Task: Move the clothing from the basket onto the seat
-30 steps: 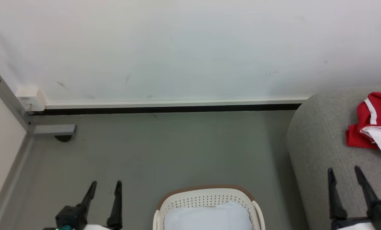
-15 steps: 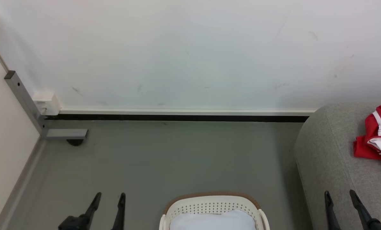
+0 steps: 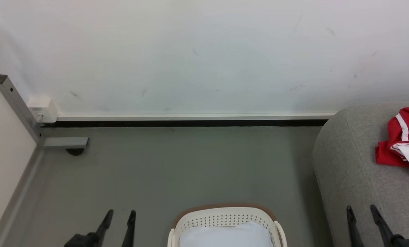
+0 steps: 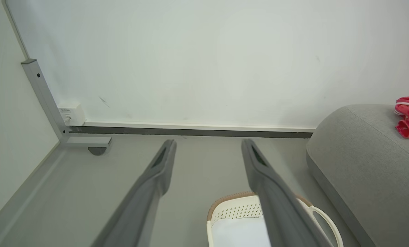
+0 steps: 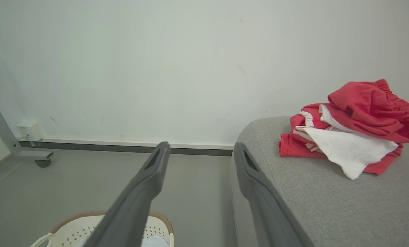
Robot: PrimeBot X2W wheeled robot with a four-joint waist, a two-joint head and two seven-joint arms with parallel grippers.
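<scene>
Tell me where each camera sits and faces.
Head view: robot's head, facing forward-down at floor, wall, basket; left tool and right tool at the bottom.
Left wrist view: left arm, along its open tool toward the wall.
Right wrist view: right arm, along its open tool toward the seat and clothing.
Shared: all three show basket, seat, clothing.

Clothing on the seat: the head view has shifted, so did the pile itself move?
No. The clothing keeps its place on the seat, right of its rounded left edge; the camera shifted.

Probably a test room — bare scuffed wall (image 3: 204,51), grey floor (image 3: 177,164), wheeled metal frame (image 3: 17,106), lone seat (image 3: 348,164).
</scene>
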